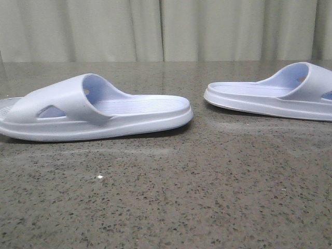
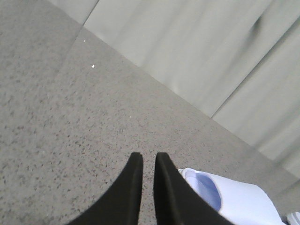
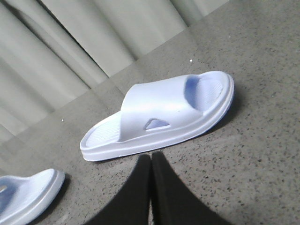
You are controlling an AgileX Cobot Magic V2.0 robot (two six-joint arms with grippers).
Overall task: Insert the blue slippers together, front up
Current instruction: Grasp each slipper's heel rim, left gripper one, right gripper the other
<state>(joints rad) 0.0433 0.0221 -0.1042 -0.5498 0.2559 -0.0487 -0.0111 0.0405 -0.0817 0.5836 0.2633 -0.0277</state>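
Two pale blue-white slippers lie sole down on the grey speckled table (image 1: 207, 197), heels toward each other. The left slipper (image 1: 93, 109) is nearer, and the right slipper (image 1: 275, 93) is farther back. Neither gripper shows in the front view. My left gripper (image 2: 149, 157) is empty, with its jaws a narrow gap apart over bare table. The left slipper's strap end (image 2: 234, 197) lies just beside it. My right gripper (image 3: 151, 155) is shut and empty, just short of the right slipper's side (image 3: 159, 117). The left slipper's heel (image 3: 28, 197) also shows in that view.
Pale pleated curtains (image 1: 166, 28) hang behind the table's far edge. Bare table surface lies in front of both slippers and in the gap between them.
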